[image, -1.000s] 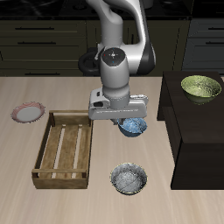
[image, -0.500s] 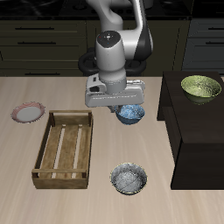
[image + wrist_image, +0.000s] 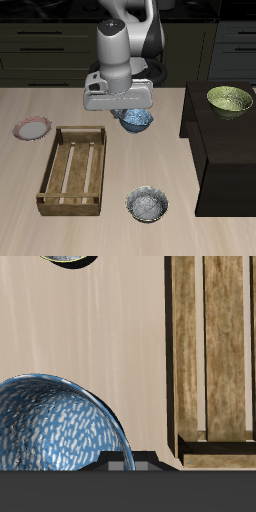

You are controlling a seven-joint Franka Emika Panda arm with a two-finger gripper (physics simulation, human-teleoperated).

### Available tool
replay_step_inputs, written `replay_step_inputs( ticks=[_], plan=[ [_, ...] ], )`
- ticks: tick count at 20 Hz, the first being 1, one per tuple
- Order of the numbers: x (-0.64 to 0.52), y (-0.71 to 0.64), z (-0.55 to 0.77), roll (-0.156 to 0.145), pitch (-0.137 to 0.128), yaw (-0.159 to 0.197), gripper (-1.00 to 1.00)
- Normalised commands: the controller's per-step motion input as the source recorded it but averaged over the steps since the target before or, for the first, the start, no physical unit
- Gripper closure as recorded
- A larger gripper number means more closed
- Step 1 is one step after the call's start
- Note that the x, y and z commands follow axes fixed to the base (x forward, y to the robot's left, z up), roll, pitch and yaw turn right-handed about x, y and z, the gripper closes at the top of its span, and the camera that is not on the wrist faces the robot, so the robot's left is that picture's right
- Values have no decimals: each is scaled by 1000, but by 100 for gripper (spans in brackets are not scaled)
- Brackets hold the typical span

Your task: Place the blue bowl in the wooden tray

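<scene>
The blue bowl (image 3: 137, 121) hangs off the bench (image 3: 30, 190), gripped by its rim in the end effector (image 3: 122, 117), just short of the wooden tray (image 3: 74, 170) and nearer the bench's back edge. In the wrist view the blue bowl (image 3: 55, 424) sits tight under the camera, with the wooden tray's (image 3: 212, 351) slatted floor beside it, so the grasp looks sound. The risk: it is a rim pinch, so a sudden swing could tilt or slip the bowl. A low carry might clip the tray's wall. Release early and it lands on the bench, not inside. The grey-rimmed bowl (image 3: 148, 204) near the front edge stays out of play.
</scene>
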Motion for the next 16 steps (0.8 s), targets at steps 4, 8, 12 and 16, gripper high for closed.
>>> replay_step_inputs(
  ticks=[4, 8, 12, 16],
  plan=[
    [145, -404, 201, -69, -35, 13, 100],
    [205, -426, 70, -73, 2, -24, 100],
    [259, -550, 57, -92, 0, -20, 100],
    [166, -316, 46, -57, -6, -5, 100]
  ],
)
